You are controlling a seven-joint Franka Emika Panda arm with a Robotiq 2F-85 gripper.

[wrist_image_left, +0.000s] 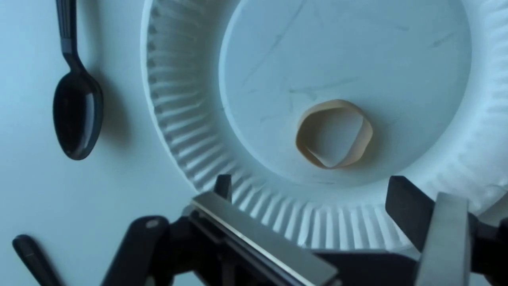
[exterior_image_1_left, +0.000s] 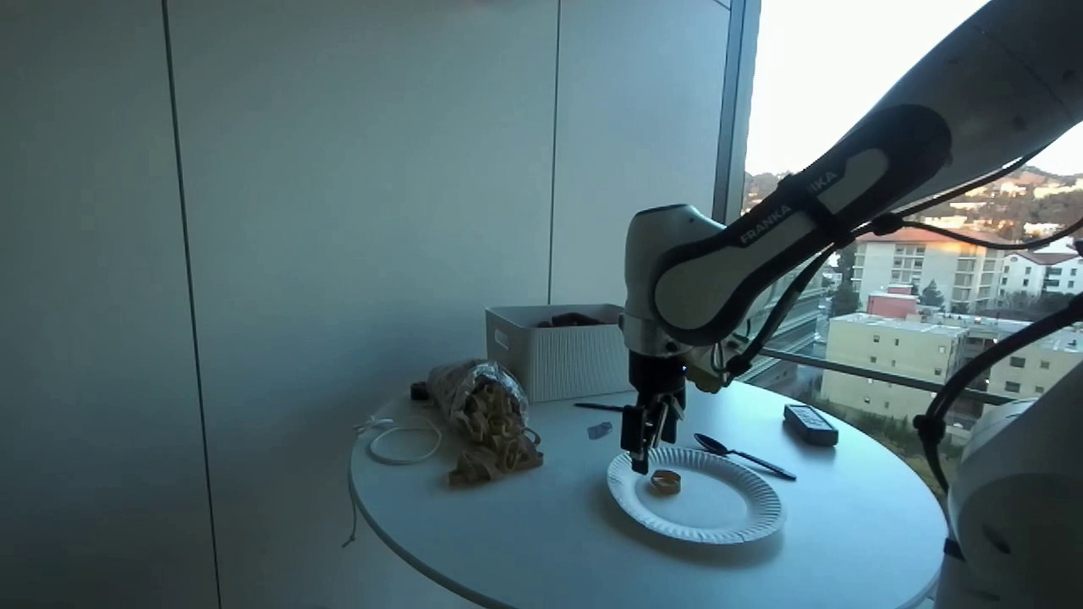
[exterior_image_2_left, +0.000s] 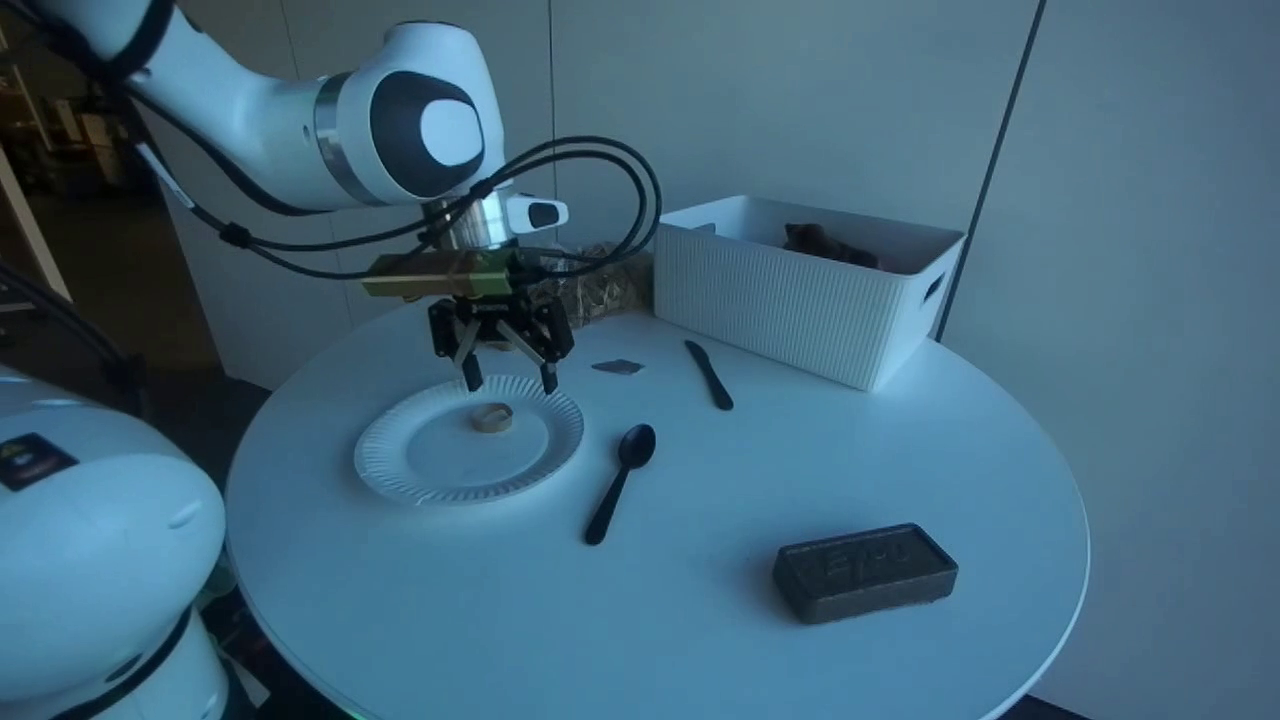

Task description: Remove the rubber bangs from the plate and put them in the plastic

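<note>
A single tan loop, the rubber bangs [wrist_image_left: 362, 145], rests on the white paper plate [wrist_image_left: 174, 107], off centre toward my gripper's side. In both exterior views the loop [exterior_image_1_left: 667, 488] [exterior_image_2_left: 492, 425] appears on the plate [exterior_image_1_left: 753, 534] [exterior_image_2_left: 385, 475]. My gripper [wrist_image_left: 309, 182] [exterior_image_1_left: 653, 452] [exterior_image_2_left: 511, 384] stands open just above the plate's rim, its fingers wide apart and holding nothing; the loop is ahead of the fingertips, untouched. In an exterior view the plastic [exterior_image_1_left: 495, 372], a clear bag, lies on its side with tan bands spilling from its mouth.
A white ribbed box [exterior_image_2_left: 770, 310] with something dark inside stands at the back. Beside the plate lie a black spoon [exterior_image_2_left: 622, 480], a black knife [exterior_image_2_left: 708, 375] and a small scrap [exterior_image_2_left: 617, 367]. A dark block [exterior_image_2_left: 865, 575] sits near the table's edge. A white cord loop [exterior_image_1_left: 408, 461] adjoins the bag.
</note>
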